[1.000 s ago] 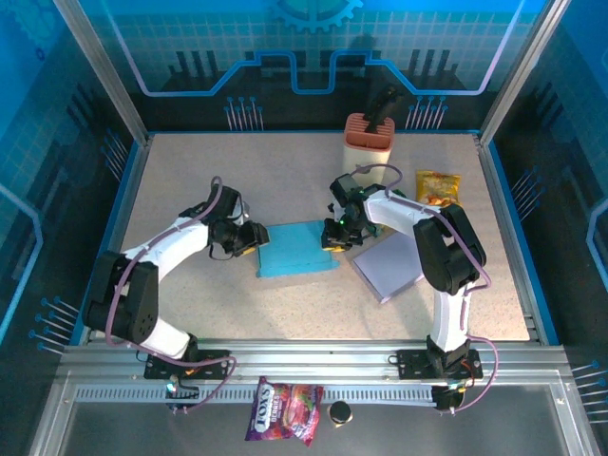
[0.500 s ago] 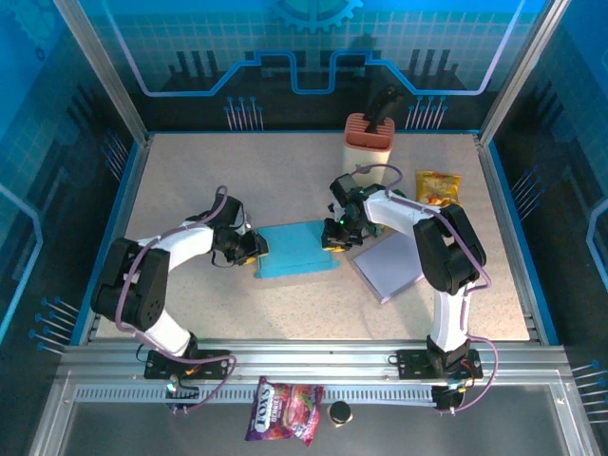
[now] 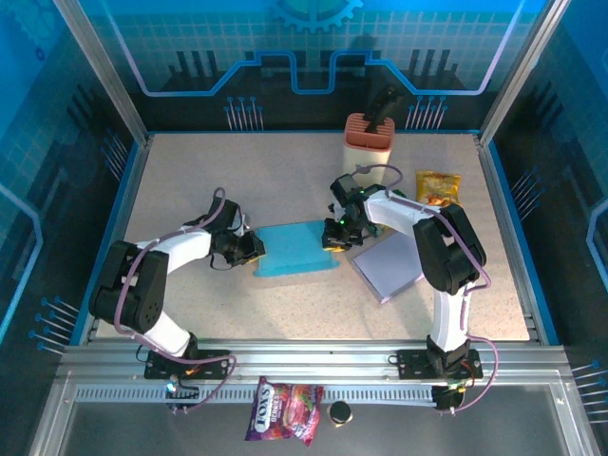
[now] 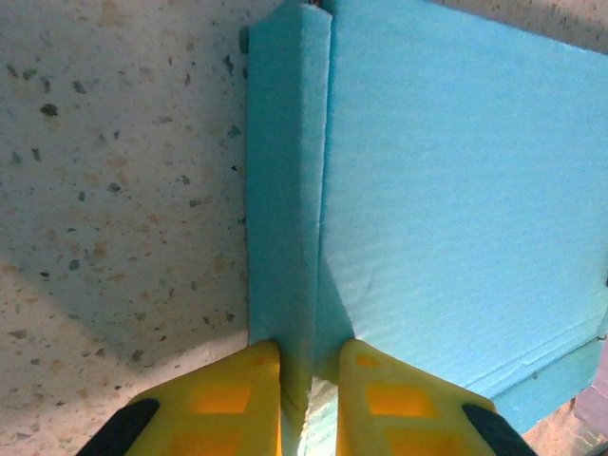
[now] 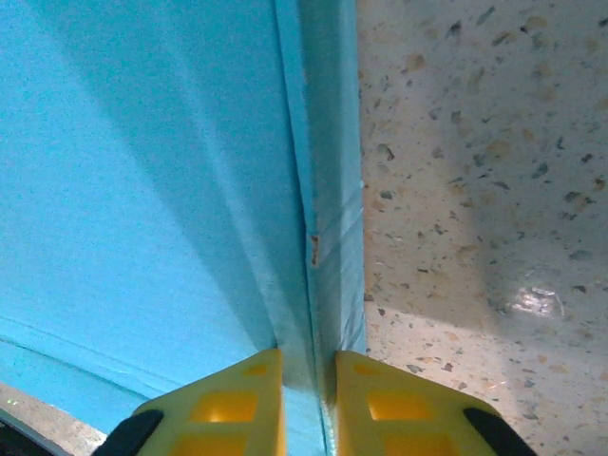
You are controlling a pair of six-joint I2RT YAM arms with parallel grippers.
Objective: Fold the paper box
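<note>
The paper box point(image 3: 296, 249) is a flat light-blue cardboard sheet lying mid-table with both side flaps folded upright. My left gripper point(image 3: 253, 247) is at its left edge, and its yellow fingers point(image 4: 228, 399) pinch the raised left flap point(image 4: 285, 180) between them. My right gripper point(image 3: 334, 237) is at the right edge, its yellow fingers point(image 5: 233, 404) shut on the raised right flap point(image 5: 328, 190). The box's broad panel point(image 4: 456, 190) fills the space between the two flaps.
A lavender flat sheet point(image 3: 388, 266) lies just right of the box. A tan holder with a dark tool point(image 3: 370, 138) stands at the back, a yellow snack bag point(image 3: 437, 186) to its right. A pink candy bag point(image 3: 283, 410) rests on the front rail.
My left gripper moved in toward the box's left edge and closed on the left flap. The right gripper kept its hold on the right flap.
</note>
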